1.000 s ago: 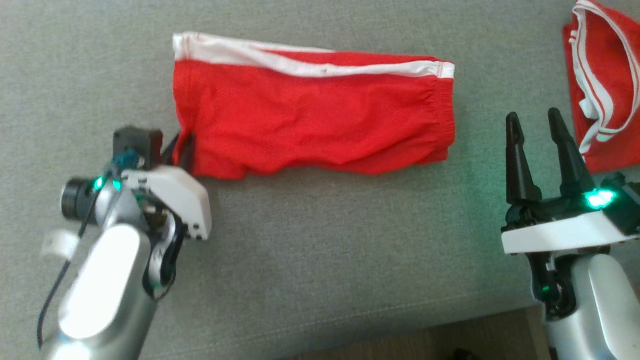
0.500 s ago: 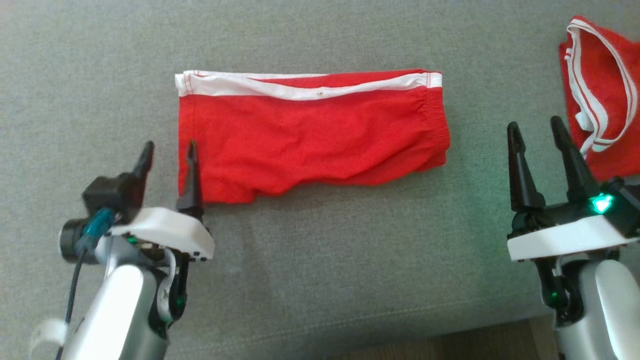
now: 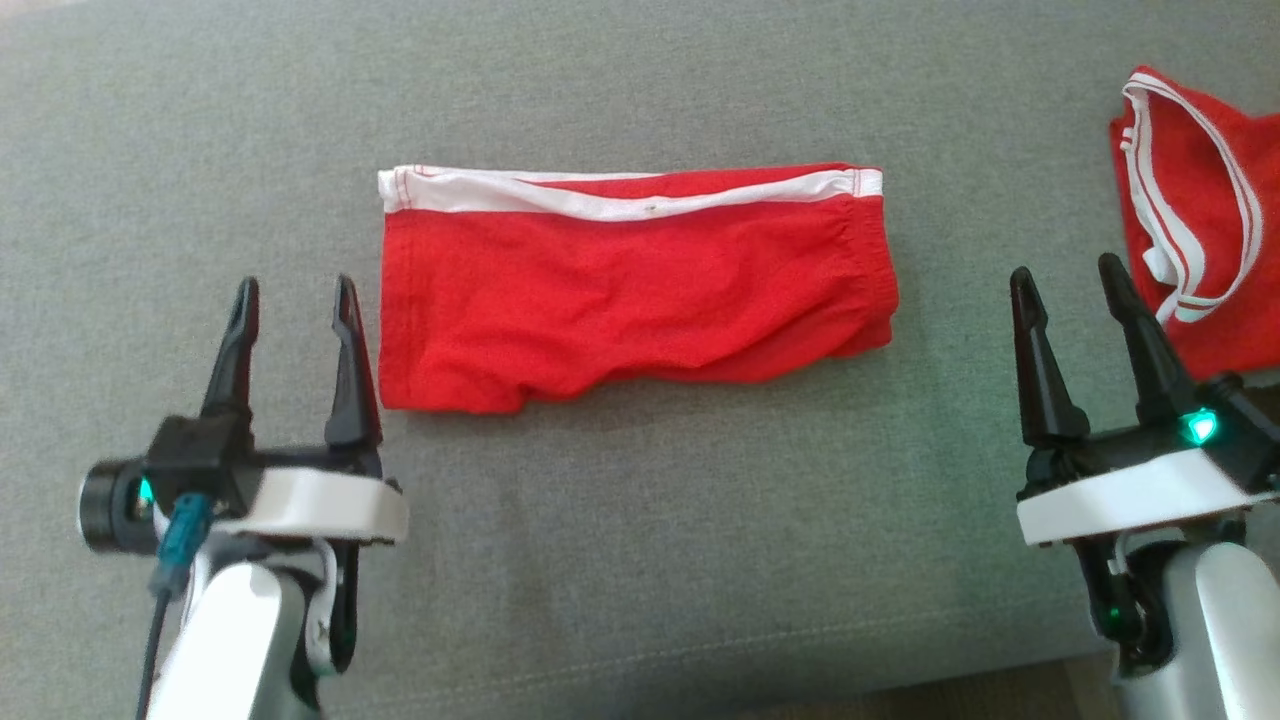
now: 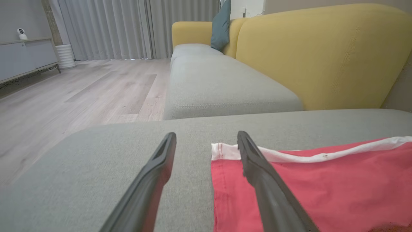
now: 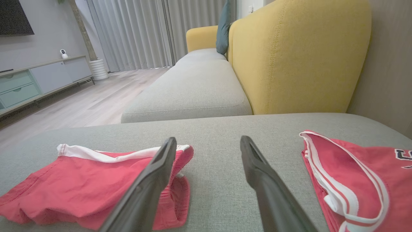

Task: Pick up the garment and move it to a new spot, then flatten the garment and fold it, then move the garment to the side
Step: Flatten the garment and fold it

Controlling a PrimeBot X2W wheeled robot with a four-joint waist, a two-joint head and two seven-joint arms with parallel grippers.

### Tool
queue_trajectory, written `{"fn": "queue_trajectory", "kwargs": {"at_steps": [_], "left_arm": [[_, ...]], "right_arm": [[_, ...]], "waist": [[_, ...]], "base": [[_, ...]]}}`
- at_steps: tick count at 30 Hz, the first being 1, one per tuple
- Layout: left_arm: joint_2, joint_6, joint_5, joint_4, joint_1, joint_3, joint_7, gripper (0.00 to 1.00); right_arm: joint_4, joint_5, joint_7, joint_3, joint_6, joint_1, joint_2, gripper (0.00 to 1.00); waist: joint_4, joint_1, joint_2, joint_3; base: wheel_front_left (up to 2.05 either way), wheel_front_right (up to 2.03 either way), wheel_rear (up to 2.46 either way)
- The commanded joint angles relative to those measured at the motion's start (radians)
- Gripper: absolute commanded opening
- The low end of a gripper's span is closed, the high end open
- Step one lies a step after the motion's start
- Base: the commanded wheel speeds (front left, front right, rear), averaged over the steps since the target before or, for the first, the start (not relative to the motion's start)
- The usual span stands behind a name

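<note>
Neatly folded red garment (image 3: 630, 290) lies on grey sofa seat (image 3: 640, 560).
Left gripper (image 3: 294, 290) and right gripper (image 3: 1063, 270) flank it, fingers spread, empty; second red garment (image 3: 1195, 220) cut off at right; its dark lettering (image 5: 404, 154) unreadable.
</note>
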Motion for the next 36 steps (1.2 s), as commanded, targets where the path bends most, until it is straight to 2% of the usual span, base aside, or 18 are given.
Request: {"fn": "queue_trajectory", "kwargs": {"at_steps": [1, 18, 27, 36], "left_arm": [[0.022, 0.007, 0.008, -0.039, -0.003, 0.037, -0.011, 1.00], [-0.003, -0.008, 0.016, -0.052, -0.008, 0.047, -0.012, 1.00], [-0.034, -0.032, 0.040, -0.057, -0.049, 0.041, -0.012, 1.00], [-0.062, -0.064, 0.065, -0.043, -0.075, 0.028, -0.012, 1.00]], "right_arm": [[-0.041, -0.005, 0.008, 0.010, -0.001, 0.000, -0.009, 1.00], [-0.022, 0.005, 0.044, 0.020, -0.001, -0.017, -0.025, 1.00], [0.122, 0.048, 0.075, 0.123, -0.001, -0.145, -0.053, 1.00], [0.319, 0.076, 0.211, 0.113, -0.001, -0.233, -0.042, 1.00]], "waist": [[0.000, 0.0000, -0.0001, -0.002], [0.031, 0.0000, -0.0001, 0.017], [0.077, 0.0000, -0.0001, 0.078], [0.105, 0.0000, -0.0001, 0.110]], "base": [[0.00, 0.00, 0.00], [0.00, 0.00, 0.00], [0.00, 0.00, 0.00], [0.00, 0.00, 0.00]]}}
